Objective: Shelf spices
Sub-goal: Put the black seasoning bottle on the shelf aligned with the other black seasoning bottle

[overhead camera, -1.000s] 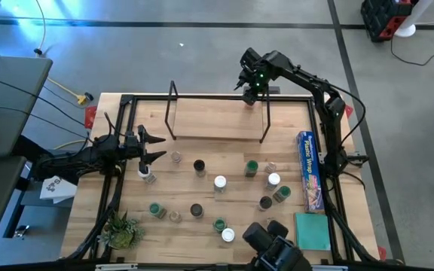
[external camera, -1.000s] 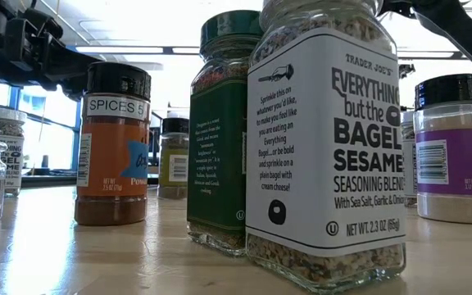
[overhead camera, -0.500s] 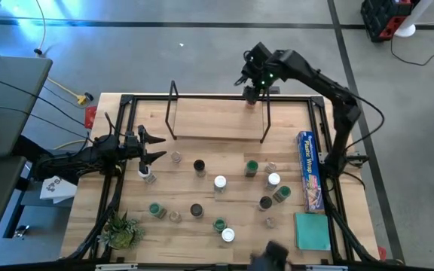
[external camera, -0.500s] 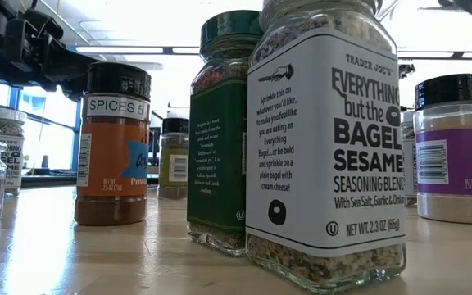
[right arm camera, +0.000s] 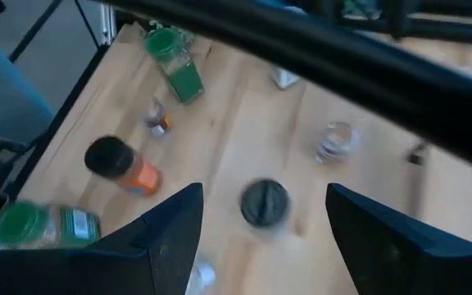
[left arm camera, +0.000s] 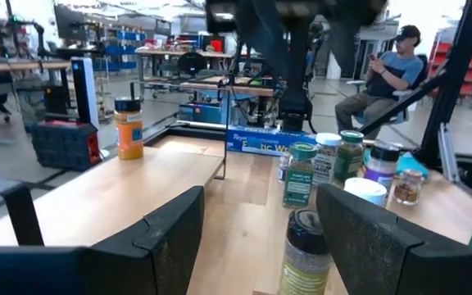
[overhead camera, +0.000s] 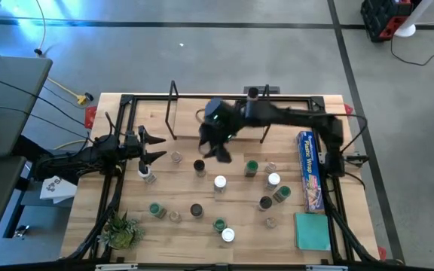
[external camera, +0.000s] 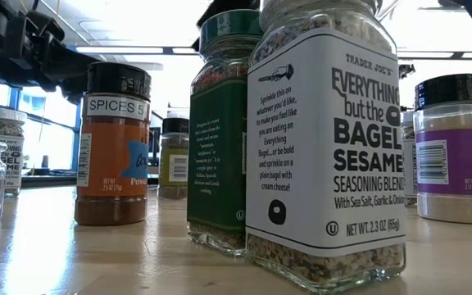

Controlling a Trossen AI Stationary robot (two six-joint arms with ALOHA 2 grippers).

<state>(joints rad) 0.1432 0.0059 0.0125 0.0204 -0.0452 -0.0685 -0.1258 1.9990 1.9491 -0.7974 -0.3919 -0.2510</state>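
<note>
The right gripper is seen over the front edge of the shelf, fingers spread and empty, a black-lidded jar framed between them below. A pick is judged to be the step in hand. The spice jars are scattered across the table, one visible on the shelf. The left gripper is parked at the table's left, fingers apart, a jar just ahead. Next, a straight descent and a centred closing are called for.
</note>
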